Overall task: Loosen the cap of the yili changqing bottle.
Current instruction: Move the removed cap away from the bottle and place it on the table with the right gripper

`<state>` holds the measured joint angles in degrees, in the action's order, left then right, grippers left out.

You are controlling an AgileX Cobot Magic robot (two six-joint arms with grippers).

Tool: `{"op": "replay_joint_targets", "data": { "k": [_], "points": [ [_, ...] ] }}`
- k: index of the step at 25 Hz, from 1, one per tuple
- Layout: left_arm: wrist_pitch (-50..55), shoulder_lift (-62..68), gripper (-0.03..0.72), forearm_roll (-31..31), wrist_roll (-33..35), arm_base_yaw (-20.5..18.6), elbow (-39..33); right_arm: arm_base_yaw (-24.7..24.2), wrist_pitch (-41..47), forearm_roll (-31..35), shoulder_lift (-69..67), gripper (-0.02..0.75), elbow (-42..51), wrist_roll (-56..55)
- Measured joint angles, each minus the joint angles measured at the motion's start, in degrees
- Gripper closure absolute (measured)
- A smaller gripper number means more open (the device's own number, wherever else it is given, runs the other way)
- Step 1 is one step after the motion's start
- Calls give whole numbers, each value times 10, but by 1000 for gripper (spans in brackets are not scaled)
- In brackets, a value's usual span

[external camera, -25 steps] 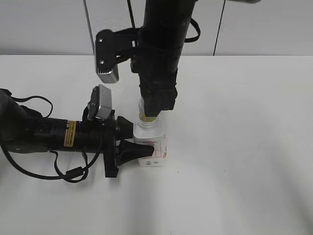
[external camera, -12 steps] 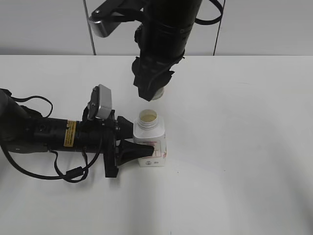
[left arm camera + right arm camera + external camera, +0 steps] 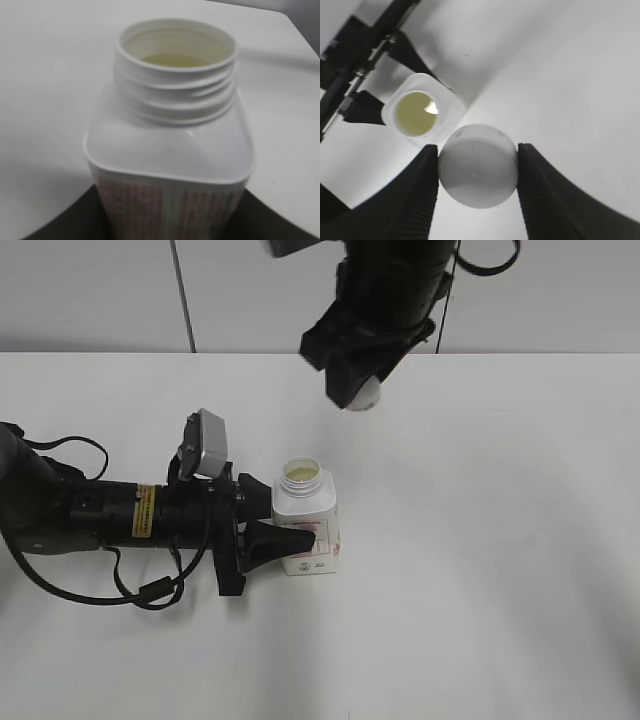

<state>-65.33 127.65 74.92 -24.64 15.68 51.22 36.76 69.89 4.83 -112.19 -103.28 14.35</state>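
Observation:
The yili changqing bottle (image 3: 308, 525) stands upright on the white table, its neck open with pale yellow contents inside; it also shows in the left wrist view (image 3: 172, 145) and the right wrist view (image 3: 420, 112). My left gripper (image 3: 290, 540) is shut on the bottle's lower body from the left. My right gripper (image 3: 358, 390) is shut on the white cap (image 3: 477, 166), held in the air well above and to the right of the bottle; in the exterior view the cap (image 3: 366, 397) peeks out below the fingers.
The white table (image 3: 500, 540) stretches to the right and front. The left arm's black body and cables (image 3: 80, 520) lie along the table at the left. A grey wall (image 3: 560, 300) stands behind.
My right gripper has lifted the cap off the bottle's neck and carried it up and to the right. The bottle and left gripper have stayed in place.

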Motion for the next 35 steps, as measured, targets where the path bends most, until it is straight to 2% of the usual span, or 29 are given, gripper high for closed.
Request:
{"op": "replay_joint_targets", "data": {
  "k": [8,15,20,27,31,35],
  "points": [
    [1,0,348,-4,0,0,0,-115,-1,-1,24,356,4,-57],
    [1,0,348,-5,0,0,0,-188,-1,-2,32,356,83,-67],
    [1,0,349,-16,0,0,0,-212,-26,5,32,356,177,-67],
    [13,3,349,-123,3,0,-1,-234,-129,32,32,356,282,-65],
    [14,3,350,-138,14,0,-1,-234,-171,61,14,356,298,-38],
    [19,3,350,-138,14,0,-1,-234,-198,64,-20,356,299,-22]
  ]
}}
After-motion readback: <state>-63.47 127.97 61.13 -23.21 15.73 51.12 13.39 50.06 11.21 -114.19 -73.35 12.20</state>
